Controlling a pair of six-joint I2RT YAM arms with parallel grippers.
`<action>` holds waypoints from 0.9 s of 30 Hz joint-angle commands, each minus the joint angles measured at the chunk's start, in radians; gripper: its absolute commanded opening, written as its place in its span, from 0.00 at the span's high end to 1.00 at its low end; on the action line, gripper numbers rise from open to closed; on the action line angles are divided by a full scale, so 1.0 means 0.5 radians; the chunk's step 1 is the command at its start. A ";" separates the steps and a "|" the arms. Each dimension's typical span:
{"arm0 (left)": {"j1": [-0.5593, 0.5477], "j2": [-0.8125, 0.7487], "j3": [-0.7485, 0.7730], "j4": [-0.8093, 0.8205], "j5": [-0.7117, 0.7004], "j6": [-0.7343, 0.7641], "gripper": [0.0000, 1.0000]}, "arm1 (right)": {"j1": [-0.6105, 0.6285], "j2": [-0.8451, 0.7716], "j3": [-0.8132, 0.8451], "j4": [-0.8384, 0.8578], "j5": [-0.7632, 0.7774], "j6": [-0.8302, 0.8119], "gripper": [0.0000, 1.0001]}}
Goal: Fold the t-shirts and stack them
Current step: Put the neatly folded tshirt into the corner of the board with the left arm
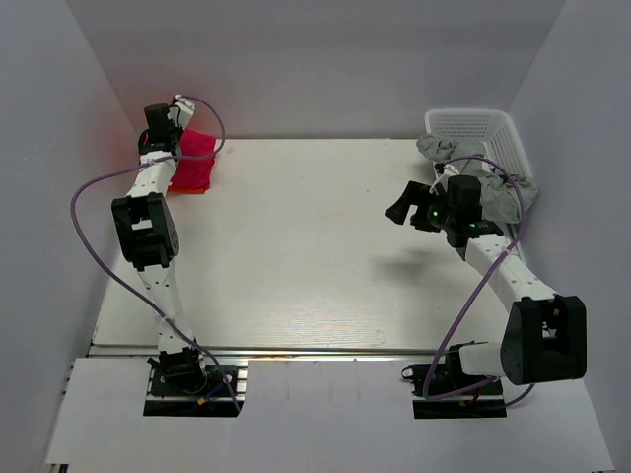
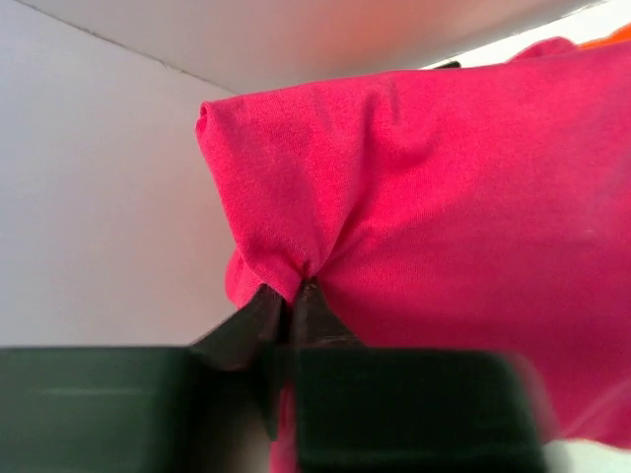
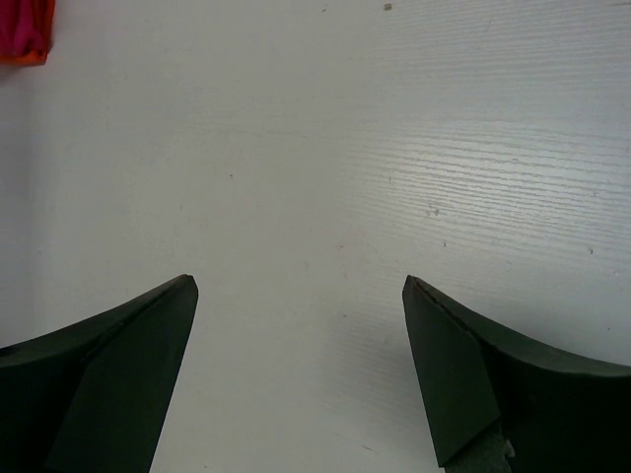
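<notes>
The magenta-red t-shirt [image 1: 194, 161] lies folded at the far left corner of the table, on top of the orange t-shirt [image 1: 187, 189], of which only a thin edge shows. My left gripper [image 1: 175, 126] is shut on a pinch of the magenta cloth [image 2: 434, 197] at its far edge, close to the back wall; its tips meet in the left wrist view [image 2: 301, 288]. My right gripper [image 1: 402, 209] is open and empty, hovering above bare table at the right. In the right wrist view its gripper [image 3: 300, 286] has its jaws wide apart, with the stacked shirts [image 3: 25, 30] far off at the top left.
A white basket [image 1: 490, 133] stands at the far right corner with grey cloth [image 1: 483, 182] spilling over its rim, just behind my right arm. Walls enclose the table on the left, back and right. A purple cable loops around each arm.
</notes>
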 commanded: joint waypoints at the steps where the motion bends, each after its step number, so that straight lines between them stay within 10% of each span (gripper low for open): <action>1: 0.006 0.008 0.125 0.156 -0.073 0.000 0.79 | -0.003 0.040 0.102 0.009 -0.038 0.028 0.10; 5: 0.027 0.027 0.125 0.227 -0.193 -0.018 0.02 | 0.000 0.080 0.136 0.012 -0.056 0.037 0.10; 13: 0.046 -0.016 0.306 0.025 -0.209 -0.374 0.00 | 0.006 0.099 0.136 0.030 -0.096 0.056 0.10; 27: -0.016 -0.432 0.052 -0.249 0.779 -1.291 0.00 | 0.009 -0.030 0.007 0.095 -0.152 0.007 0.10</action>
